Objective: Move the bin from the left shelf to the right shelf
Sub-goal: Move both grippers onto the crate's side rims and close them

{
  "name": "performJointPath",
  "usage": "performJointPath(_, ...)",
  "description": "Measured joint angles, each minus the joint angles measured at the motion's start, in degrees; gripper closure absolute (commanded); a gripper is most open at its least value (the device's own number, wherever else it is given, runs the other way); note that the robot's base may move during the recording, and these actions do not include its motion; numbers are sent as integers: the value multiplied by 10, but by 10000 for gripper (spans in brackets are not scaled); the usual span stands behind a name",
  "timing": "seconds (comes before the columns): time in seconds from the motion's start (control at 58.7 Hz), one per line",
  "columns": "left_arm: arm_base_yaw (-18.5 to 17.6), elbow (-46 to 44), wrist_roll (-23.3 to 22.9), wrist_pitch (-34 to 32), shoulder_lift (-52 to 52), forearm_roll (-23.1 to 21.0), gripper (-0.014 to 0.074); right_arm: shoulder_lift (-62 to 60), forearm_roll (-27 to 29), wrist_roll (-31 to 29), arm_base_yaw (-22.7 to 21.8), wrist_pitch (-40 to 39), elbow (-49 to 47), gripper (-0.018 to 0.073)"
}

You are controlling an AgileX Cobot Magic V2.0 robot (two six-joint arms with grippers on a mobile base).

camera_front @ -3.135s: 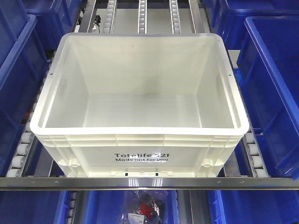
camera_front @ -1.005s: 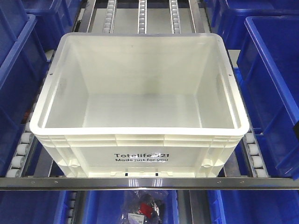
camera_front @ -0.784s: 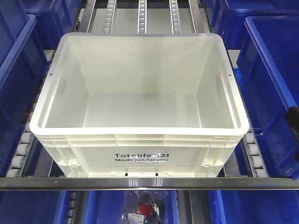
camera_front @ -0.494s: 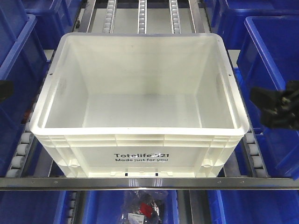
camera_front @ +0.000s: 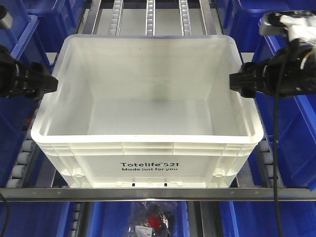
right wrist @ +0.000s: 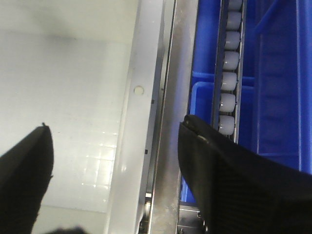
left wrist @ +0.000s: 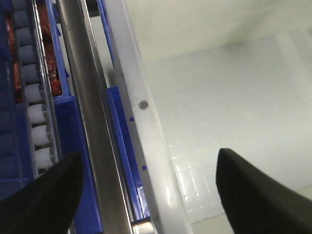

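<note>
Nearest us, a smooth steel rail (camera_front: 74,192) crosses the shelf front. Behind it the bin (camera_front: 98,165), boxy, glossy white plastic with a ribbed rim, sits on roller tracks (camera_front: 22,163). At its 9 o'clock the left gripper (camera_front: 49,84) has its black jaws apart, straddling the rim. At 3 o'clock the right gripper (camera_front: 236,81) is spread likewise. Blue bins (camera_front: 291,98) flank it.

The right tool (right wrist: 116,124) is spread wide astride the rim of the white bin (right wrist: 68,73), one black finger (right wrist: 24,180) over its interior, the other above the metal rail (right wrist: 168,73) beside the roller track (right wrist: 229,63).
</note>
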Motion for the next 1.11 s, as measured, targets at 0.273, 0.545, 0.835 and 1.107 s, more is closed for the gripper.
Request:
performJointPath(0.273, 0, -44, -4, 4, 62, -1, 52, 85, -24, 26, 0, 73, -84, 47)
performJointPath(0.545, 0, -85, 0, 23, 113, -26, 52, 123, -28, 29, 0, 95, -115, 47)
performJointPath(0.835, 0, -96, 1, 23, 147, -27, 52, 150, -30, 29, 0, 92, -117, 47)
performJointPath(1.107, 0, -96, 2, 21, 165, -27, 171, 180, -32, 29, 0, 95, -148, 211)
